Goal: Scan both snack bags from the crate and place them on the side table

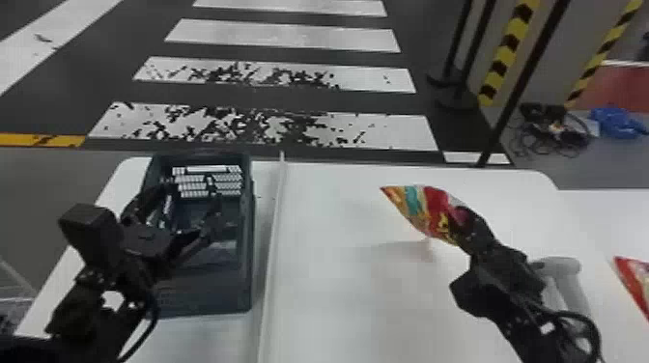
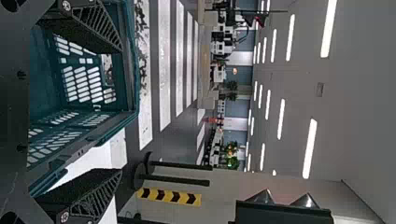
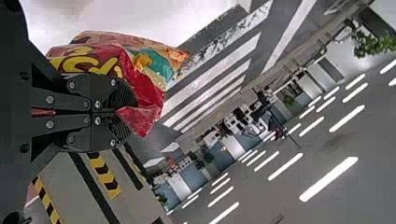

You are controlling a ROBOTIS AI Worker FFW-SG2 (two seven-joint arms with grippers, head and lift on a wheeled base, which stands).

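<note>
- Your right gripper (image 3: 125,112) was clamped on one end of a snack bag (image 3: 152,91), held above the white table (image 1: 328,270); a thin pinch there risked a slip or swing.
- Crumpled film could have hidden the barcode from your scan.
- Scanner (image 1: 562,265) sat beside that wrist; a wide turn risked a knock.
- Left gripper (image 1: 190,202) hung over the crate (image 1: 212,297), fingers apart; sideways travel could have snagged the rim.
- Second bag (image 1: 636,280) lay far right; careless placing risked overlap.

Inspection recorded two snack bags (image 1: 424,208), one crate (image 1: 203,295), one handheld scanner (image 1: 564,266), two grippers (image 1: 193,200) and one blue bundle (image 1: 616,122).
</note>
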